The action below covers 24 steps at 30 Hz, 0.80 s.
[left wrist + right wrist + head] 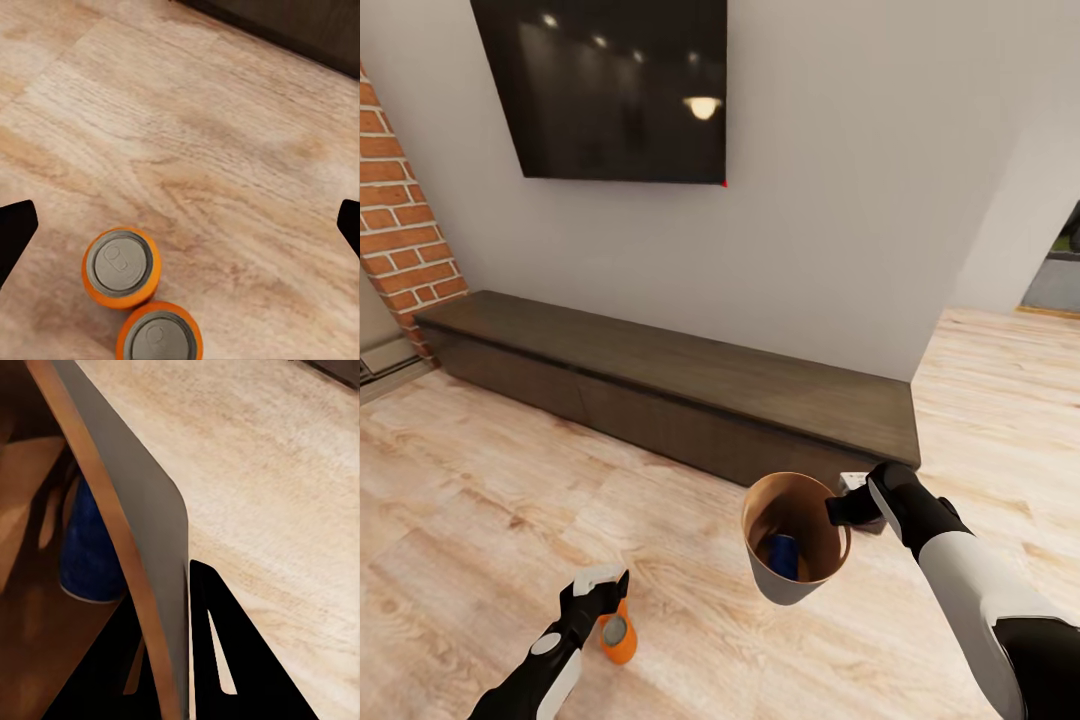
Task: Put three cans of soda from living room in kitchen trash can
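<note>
In the head view, the left gripper (600, 590) hovers over an orange soda can (617, 637) standing upright on the floor (480, 500), and the right gripper (850, 510) is clamped on the trash can (795, 540) rim.

In the left wrist view, two upright soda cans (120, 268) touch each other, low between the wide-apart fingers (15, 232).

In the right wrist view, the fingers (217, 660) pinch the trash can wall, with a blue object (86, 555) inside.

soda cans (120, 268): showing orange sides and silver-grey tops
trash can (775, 586): showing pale grey outside, brown inside
object in the trash can (784, 556): showing deep blue
floor (490, 510): showing light wood with streaky grain
bench (690, 385): showing dark brown wood
wall screen (610, 90): showing glossy black, reflecting ceiling lights
pillar (400, 225): showing red brick with pale mortar
wall (860, 180): showing plain pale grey
right arm (970, 580): showing white and black
</note>
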Tool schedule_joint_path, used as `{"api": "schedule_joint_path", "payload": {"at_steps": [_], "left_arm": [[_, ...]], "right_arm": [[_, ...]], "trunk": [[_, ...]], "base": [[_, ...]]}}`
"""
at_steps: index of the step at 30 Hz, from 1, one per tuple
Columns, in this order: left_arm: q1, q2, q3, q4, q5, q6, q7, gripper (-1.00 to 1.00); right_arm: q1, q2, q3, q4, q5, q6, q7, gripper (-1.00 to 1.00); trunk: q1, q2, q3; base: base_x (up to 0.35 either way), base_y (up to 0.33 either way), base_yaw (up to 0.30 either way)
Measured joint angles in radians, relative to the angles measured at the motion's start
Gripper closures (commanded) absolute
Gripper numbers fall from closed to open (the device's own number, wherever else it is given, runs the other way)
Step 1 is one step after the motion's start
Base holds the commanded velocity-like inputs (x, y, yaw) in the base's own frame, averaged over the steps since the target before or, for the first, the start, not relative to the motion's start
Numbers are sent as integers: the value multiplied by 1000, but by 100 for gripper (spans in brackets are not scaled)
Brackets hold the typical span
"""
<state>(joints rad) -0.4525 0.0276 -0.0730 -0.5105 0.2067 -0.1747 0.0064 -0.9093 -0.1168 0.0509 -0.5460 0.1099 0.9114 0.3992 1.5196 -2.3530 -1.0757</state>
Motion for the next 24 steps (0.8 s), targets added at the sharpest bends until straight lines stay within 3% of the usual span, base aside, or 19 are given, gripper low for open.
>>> {"api": "schedule_joint_path", "payload": {"at_steps": [6,24], "left_arm": [[0,0,1,-1,2,-2,0,-100],[0,0,11,3,2,4,1,-100]], "right_arm": [[0,2,0,0,1,0,0,100],[0,12,0,0,3,0,0,100]], "trunk": [[0,0,0],[69,-126,-56]], "base": [[21,0,0],[1,0,0]]}}
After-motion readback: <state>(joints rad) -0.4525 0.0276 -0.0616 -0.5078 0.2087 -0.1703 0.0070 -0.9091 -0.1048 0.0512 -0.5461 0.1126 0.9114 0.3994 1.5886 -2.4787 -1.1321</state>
